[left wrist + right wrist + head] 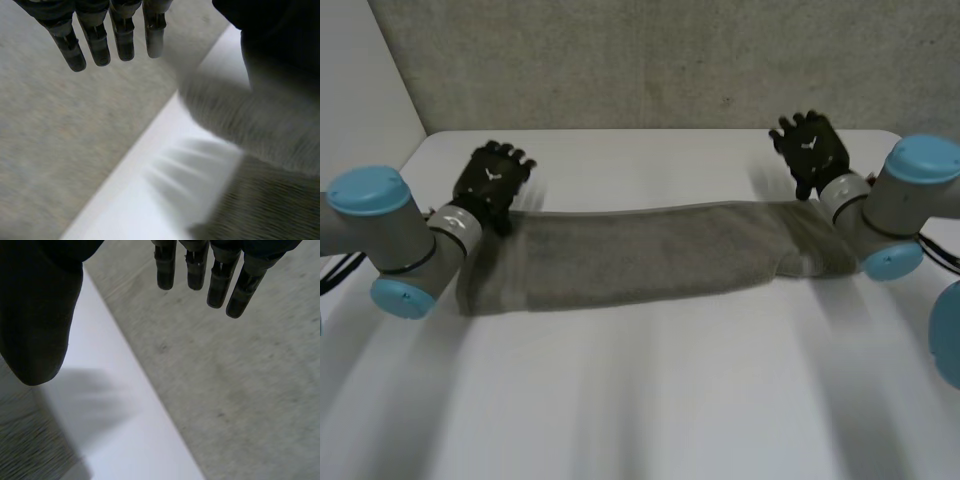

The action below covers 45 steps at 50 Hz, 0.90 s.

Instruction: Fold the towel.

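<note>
A grey-brown towel (640,255) lies folded into a long band across the white table (650,400), reaching from arm to arm. My left hand (492,178) hovers just beyond the towel's left end, fingers (95,42) straight and spread, holding nothing. My right hand (810,148) is raised above and behind the towel's right end, its fingers (217,282) also straight and empty. In the left wrist view the towel (260,125) lies below the thumb, a blurred edge of it reaching up to the nearest fingertip. The right wrist view catches a strip of towel (25,445) under the thumb.
A grey textured wall (650,60) rises right behind the table's far edge (650,131). The left arm (390,240) and right arm (900,200) flank the towel's two ends. Bare tabletop stretches in front of the towel.
</note>
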Available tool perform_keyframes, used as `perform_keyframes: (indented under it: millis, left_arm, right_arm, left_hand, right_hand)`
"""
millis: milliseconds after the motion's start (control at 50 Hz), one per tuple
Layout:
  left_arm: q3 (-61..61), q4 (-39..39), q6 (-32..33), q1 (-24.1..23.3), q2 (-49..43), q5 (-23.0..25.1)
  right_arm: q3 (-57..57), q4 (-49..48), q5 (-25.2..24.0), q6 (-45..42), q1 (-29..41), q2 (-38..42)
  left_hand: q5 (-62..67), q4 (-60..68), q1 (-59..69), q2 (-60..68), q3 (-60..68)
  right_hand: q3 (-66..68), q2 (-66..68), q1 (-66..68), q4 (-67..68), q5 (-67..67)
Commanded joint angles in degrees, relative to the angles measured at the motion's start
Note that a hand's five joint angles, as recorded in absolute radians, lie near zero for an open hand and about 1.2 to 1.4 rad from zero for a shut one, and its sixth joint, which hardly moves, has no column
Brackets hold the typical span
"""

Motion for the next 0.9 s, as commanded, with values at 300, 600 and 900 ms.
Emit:
perform_keyframes:
  millis: [300, 600, 900]
  left_arm:
    - [-10.09, 4.5, -5.31, 1.07, 15.6, 4.9]
    - [-25.22, -6.31, -20.96, 1.33, 27.46, 3.67]
    - [-33.03, -9.83, -23.68, -5.87, 29.57, -17.42]
  right_arm:
    - [24.1, 2.65, -0.57, 14.95, -1.22, -26.69]
    - [42.67, 10.13, -1.63, 3.26, -7.99, -30.66]
    - [40.66, 7.76, -1.72, -0.78, -10.62, -21.18]
  left_hand:
    - [-2.75, -3.22, -6.22, -3.87, -2.4]
    - [-0.9, -3.22, -4.37, -2.02, -2.4]
    - [-1.4, -3.22, -4.87, -2.52, -2.4]
  right_hand:
    - [-2.9, -4.75, -4.95, -4.44, -3.48]
    - [-2.9, -4.75, -4.95, -4.44, -3.48]
    - [-2.9, 7.43, 7.23, -4.44, 8.7]
